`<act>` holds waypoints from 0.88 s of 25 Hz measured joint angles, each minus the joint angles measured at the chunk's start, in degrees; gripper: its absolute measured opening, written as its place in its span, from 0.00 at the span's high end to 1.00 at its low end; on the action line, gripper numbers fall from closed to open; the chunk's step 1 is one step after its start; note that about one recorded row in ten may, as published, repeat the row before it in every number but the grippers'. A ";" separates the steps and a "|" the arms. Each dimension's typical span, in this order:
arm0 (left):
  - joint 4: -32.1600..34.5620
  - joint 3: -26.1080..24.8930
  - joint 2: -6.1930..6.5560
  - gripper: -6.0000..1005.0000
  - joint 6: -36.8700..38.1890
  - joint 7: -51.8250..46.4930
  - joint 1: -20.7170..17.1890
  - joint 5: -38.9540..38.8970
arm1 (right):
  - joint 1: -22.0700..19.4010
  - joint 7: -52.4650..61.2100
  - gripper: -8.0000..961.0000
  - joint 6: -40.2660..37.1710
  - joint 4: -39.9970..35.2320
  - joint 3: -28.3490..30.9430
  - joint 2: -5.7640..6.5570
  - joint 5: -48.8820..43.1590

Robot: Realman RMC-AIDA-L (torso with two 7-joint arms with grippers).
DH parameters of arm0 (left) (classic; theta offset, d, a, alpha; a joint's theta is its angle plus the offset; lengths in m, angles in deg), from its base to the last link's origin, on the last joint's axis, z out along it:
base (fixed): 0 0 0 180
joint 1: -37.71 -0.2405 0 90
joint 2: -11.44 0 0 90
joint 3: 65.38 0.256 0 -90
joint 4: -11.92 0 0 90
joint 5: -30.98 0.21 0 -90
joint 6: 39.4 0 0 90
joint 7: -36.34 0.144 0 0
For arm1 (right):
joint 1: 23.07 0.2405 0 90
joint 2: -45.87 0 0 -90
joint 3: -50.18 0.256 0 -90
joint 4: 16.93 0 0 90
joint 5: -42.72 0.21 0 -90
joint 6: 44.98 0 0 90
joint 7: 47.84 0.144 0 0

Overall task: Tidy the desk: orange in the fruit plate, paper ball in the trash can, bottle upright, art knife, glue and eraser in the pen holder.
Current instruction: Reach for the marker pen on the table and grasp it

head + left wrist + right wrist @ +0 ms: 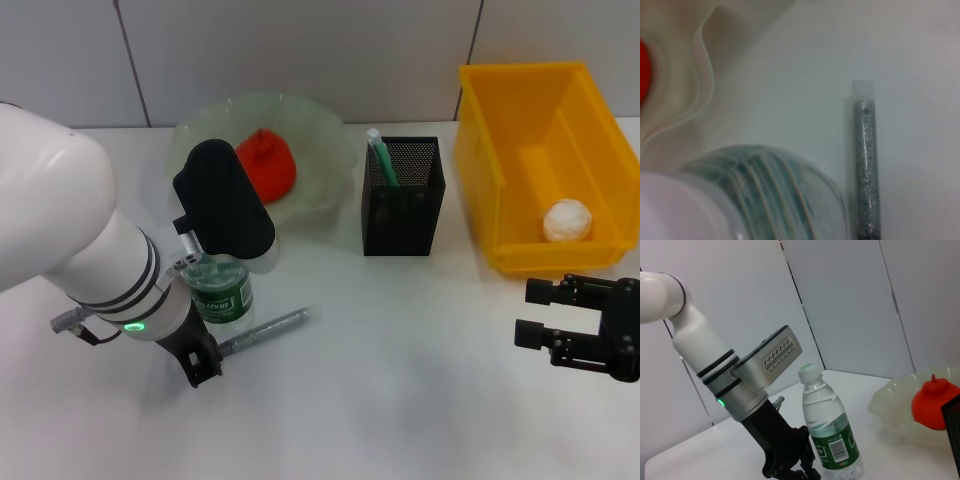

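Left end effector [203,368], finger state indiscernible, is hovering beside the upright bottle [222,295]; reaching for the glue [265,331] is risking toppling it. Right end effector [540,313], fingers apart, is idling.

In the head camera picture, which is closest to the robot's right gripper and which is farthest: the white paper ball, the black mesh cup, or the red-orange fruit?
From the right gripper, low at the table's right edge:
1. The white crumpled paper ball, nearest, inside the yellow plastic bin just behind the gripper.
2. The black square mesh cup, mid-table, to the gripper's left.
3. The red-orange fruit, farthest, in the pale-green wavy bowl at the back left.
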 joint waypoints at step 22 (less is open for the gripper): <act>0.61 0.10 0.00 0.73 0.91 0.08 -0.04 -0.44 | 0.29 0.07 0.30 0.00 0.00 -0.07 -0.12 0.00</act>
